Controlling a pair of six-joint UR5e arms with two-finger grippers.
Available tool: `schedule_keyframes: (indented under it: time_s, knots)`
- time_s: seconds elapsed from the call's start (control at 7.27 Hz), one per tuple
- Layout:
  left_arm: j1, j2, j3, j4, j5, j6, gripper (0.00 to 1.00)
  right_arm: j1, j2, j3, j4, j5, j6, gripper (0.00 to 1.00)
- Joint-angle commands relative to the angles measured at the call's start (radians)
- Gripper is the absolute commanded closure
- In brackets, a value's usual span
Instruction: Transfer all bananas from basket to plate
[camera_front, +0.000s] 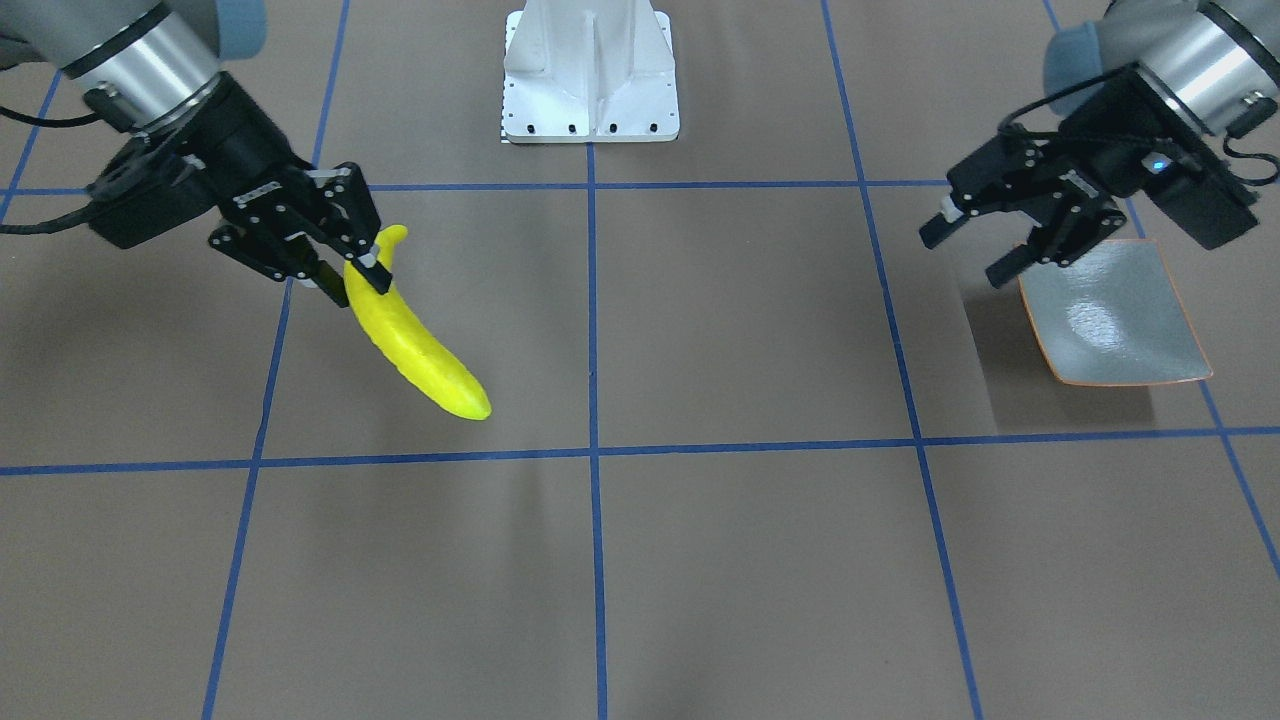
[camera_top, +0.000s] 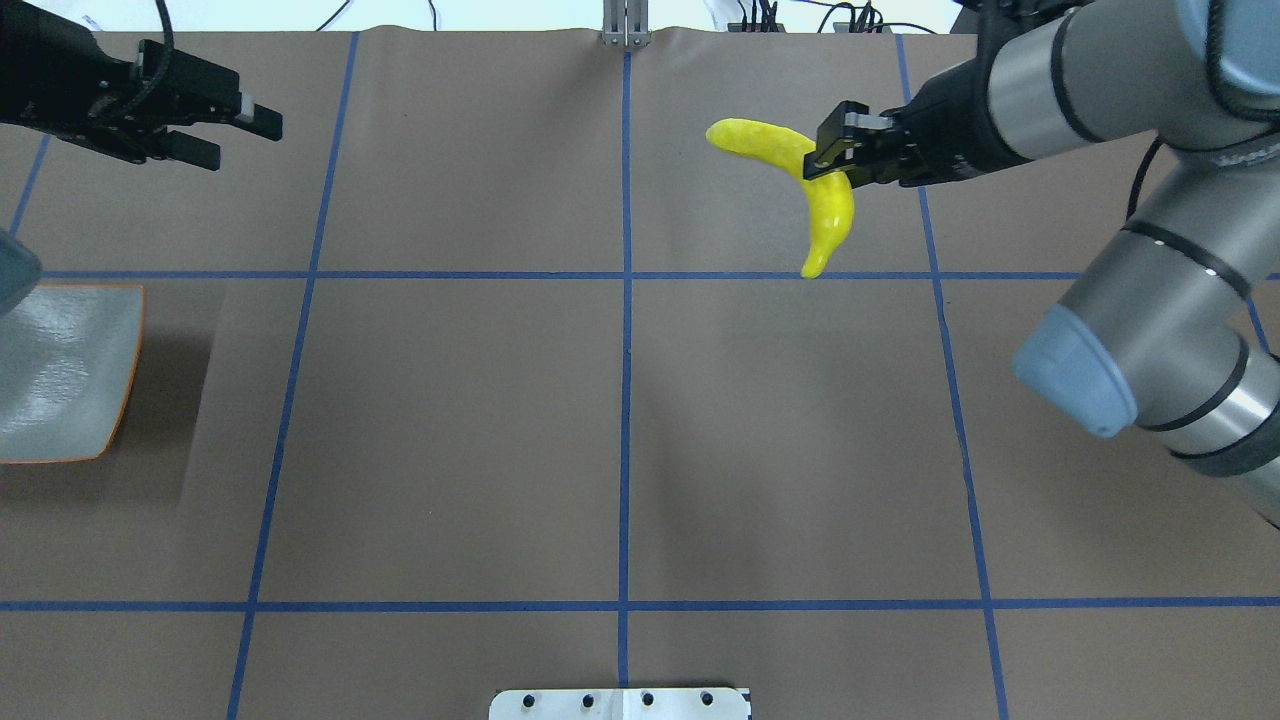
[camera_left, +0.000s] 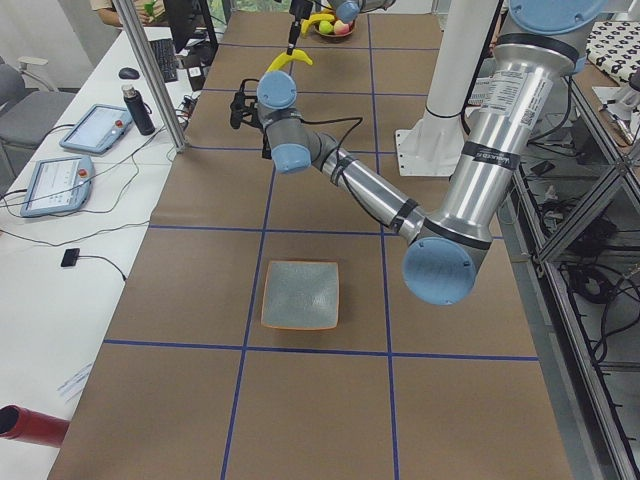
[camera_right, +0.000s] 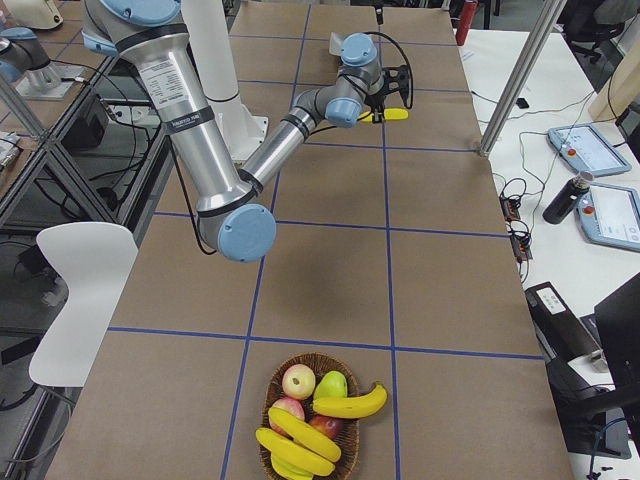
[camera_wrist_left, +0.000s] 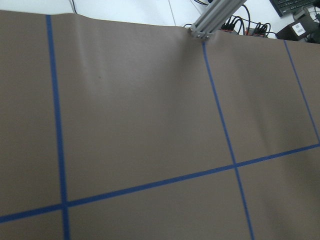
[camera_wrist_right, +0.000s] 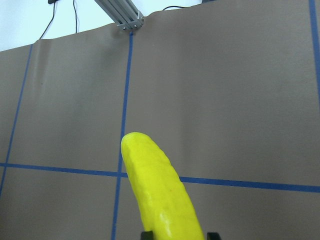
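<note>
While the right tool (camera_front: 355, 275) hangs over the desk (camera_front: 750, 330), its two black fingers are clamped on one banana (camera_front: 415, 350) around its middle; the banana is bright yellow, shiny and bent like a smile, and its fat round end points down and away from the tool; from the right wrist camera the skin looks a bit bumpy, with the brown desk well below it, so the banana seems to be up in the air and not lying down; it is well apart from the plate (camera_front: 1120, 320), which sits at the other end of the desk.

The plate is square and grey-green with a glassy shine, a thin orange edge and sides that curl up; nothing lies on it; the left tool (camera_front: 965, 255) hangs just beside the plate with its fingers spread apart and nothing between them.

At the far end, on the right arm's side, a round brown woven basket (camera_right: 266, 410) stands on the desk; other bananas (camera_right: 350, 403) lie in it, long and curved, on top of round apples (camera_right: 298, 380), some reddish and one green.

The desk is covered in flat brown paper, and blue tape lines (camera_front: 592, 300) cut it into big squares.
</note>
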Motion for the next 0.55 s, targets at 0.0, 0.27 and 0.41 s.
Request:
schedule_keyframes:
  time_s: [0.0, 0.27, 0.41]
  knots:
    - [0.098, -0.066, -0.020, -0.050, 0.089, -0.353, 0.00, -0.190, 0.050, 0.055, 0.001, -0.304, 0.058, 1.00]
    - [0.254, -0.175, 0.001, -0.047, 0.254, -0.627, 0.00, -0.258, 0.102, 0.059, 0.001, -0.424, 0.111, 1.00]
    - [0.329, -0.183, -0.002, -0.050, 0.347, -0.724, 0.00, -0.288, 0.112, 0.059, 0.001, -0.473, 0.113, 1.00]
